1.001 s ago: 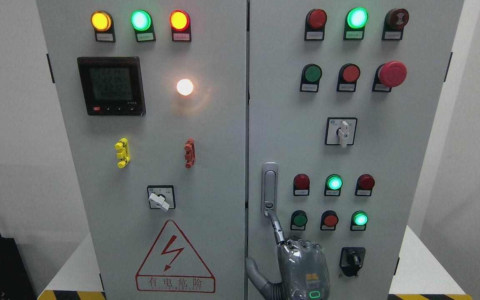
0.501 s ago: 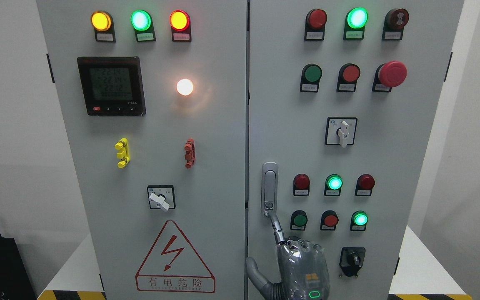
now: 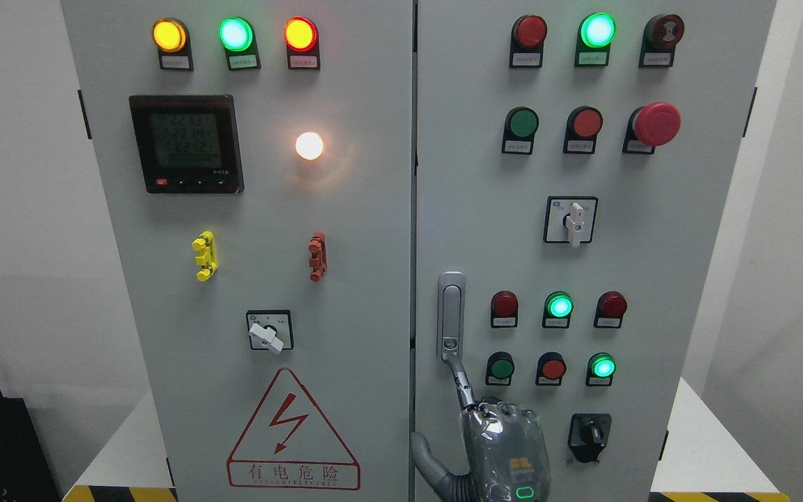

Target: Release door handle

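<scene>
Head view: right hand (image 3: 506, 446) at the door handle (image 3: 451, 317), unchanged over the last second.
Index finger (image 3: 462, 380) extended, tip touching the handle's lower end on the right door; other fingers curled, grasping nothing. Handle sits flush, release apparently unfinished.

You see the handle (image 3: 451, 317) just right of the frame's middle, in the lower half, on the left edge of the right door (image 3: 659, 265). It is a slim grey upright bar, lying flush in its recess, with a small round lock at its lower end. The door looks shut.
</scene>
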You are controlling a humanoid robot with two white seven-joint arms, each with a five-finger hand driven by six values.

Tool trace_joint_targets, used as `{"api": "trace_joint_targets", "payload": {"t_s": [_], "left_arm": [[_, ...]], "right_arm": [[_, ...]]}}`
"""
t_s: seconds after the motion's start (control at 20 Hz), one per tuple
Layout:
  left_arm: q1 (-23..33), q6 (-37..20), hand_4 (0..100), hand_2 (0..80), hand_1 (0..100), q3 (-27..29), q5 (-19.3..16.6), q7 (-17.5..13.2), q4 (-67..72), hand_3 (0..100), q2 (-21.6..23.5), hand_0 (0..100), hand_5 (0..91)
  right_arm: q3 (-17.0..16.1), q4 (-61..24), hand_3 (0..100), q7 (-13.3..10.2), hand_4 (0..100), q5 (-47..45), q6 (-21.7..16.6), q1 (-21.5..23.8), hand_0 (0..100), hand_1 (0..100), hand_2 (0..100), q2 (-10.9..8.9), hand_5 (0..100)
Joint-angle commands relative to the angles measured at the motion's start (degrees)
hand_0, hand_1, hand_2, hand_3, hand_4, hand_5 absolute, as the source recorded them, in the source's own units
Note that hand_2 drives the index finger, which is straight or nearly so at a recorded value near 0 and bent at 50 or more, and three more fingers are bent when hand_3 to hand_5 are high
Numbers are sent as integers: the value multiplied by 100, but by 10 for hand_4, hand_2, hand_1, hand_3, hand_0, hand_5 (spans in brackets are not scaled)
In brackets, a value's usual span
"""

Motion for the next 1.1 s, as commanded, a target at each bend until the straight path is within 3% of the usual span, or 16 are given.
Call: {"api": "trace_joint_targets", "payload": {"t_s": [0.0,1.05], "left_arm": [[-9,-1,0,0,389,9,0,0,53,0,0,120,0],[-18,-1,0,0,389,9,0,0,53,0,0,120,0]], "right_arm": [[-3,17,985,4,874,-1,10,2,292,344,0,1,1000],[-3,17,999,83,873,8,89,20,290,342,0,1,999]]}}
